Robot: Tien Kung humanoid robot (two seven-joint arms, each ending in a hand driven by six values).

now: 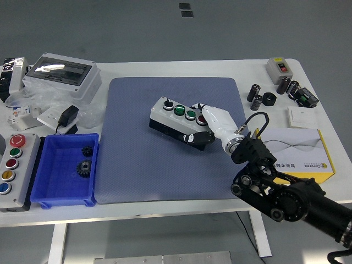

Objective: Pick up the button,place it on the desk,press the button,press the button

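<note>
Button box [177, 117] with two green, one red button, right hand [215, 122] fingers curled on its end
</note>
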